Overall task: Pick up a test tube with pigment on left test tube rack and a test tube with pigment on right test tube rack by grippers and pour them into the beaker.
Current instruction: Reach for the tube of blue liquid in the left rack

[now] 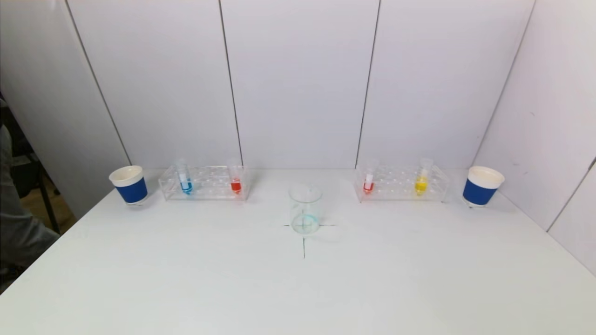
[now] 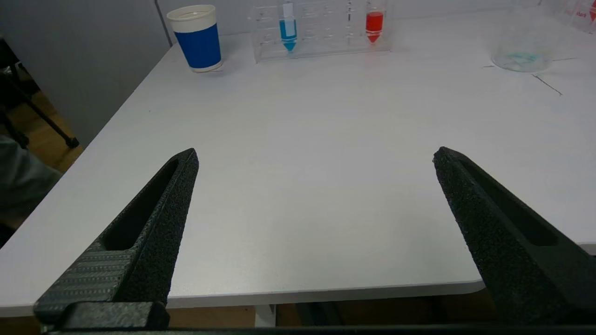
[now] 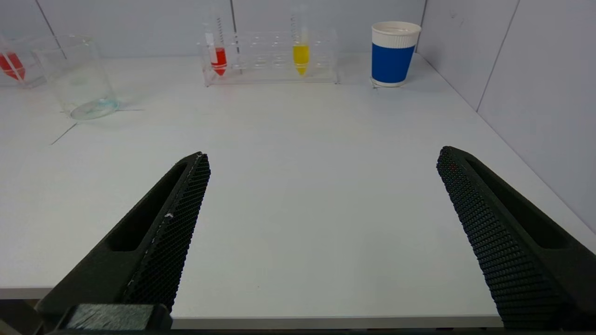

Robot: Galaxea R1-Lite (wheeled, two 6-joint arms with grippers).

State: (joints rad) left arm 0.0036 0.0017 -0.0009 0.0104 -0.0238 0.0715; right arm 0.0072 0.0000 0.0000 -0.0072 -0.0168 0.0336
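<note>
Hovering at near table [image 1: 298, 288] edge: L gripper [image 2: 315, 156] & R gripper [image 3: 323, 156], jaws wide apart, empty.

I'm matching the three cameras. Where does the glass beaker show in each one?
Head view: beaker at table centre, on the black cross mark.
Left wrist view: upper right corner.
Right wrist view: upper left.
Shared landmark: the cross mark beneath it.
</note>
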